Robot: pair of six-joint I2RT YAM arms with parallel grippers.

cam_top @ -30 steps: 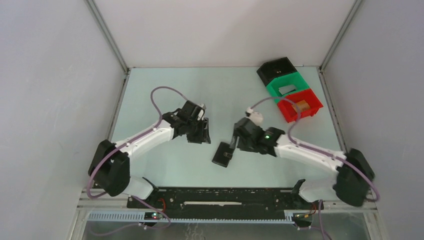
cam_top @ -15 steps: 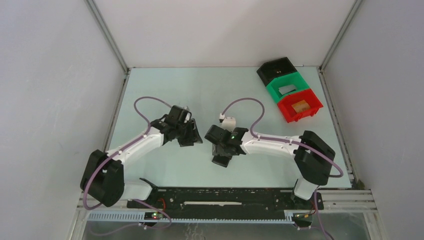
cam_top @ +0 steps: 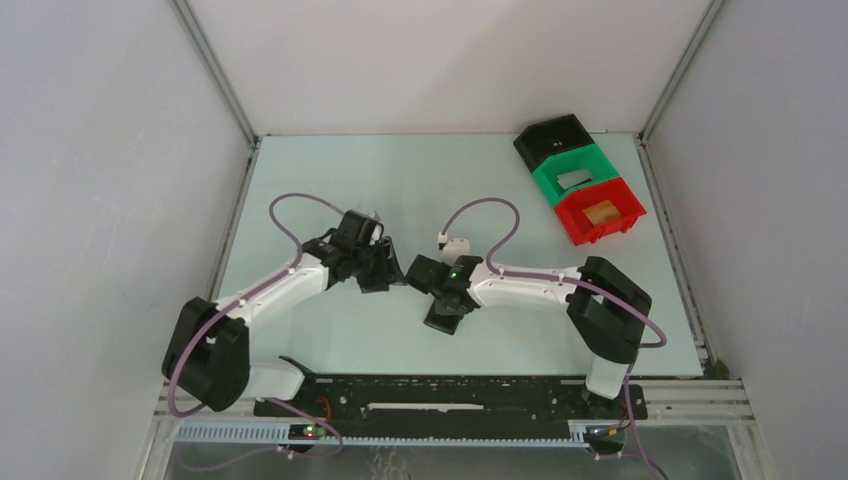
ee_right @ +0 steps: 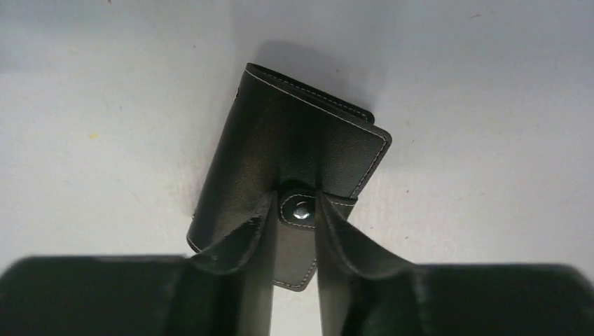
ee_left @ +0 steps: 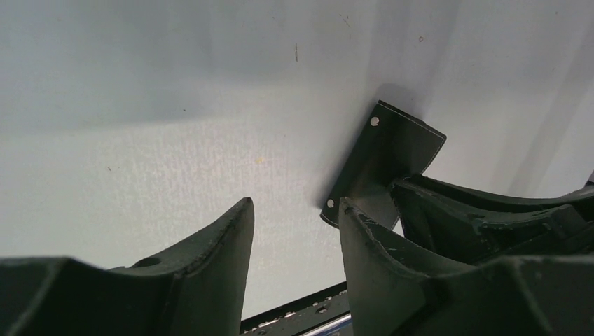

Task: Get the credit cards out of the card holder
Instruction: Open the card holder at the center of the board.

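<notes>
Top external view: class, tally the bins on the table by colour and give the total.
black bin: 1
green bin: 1
red bin: 1
Total: 3

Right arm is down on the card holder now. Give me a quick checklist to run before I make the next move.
1. The card holder lies flat on the table: ok.
2. The closure tab sits between the right jaws, one finger on each side: ok.
3. The right jaws are clamped firmly on the tab: cannot tell.
4. Snap undone: not ok; the holder is folded shut.
5. The left jaws are open, empty and clear of the holder: ok.
6. The credit cards are in sight: not ok; none showing.
</notes>
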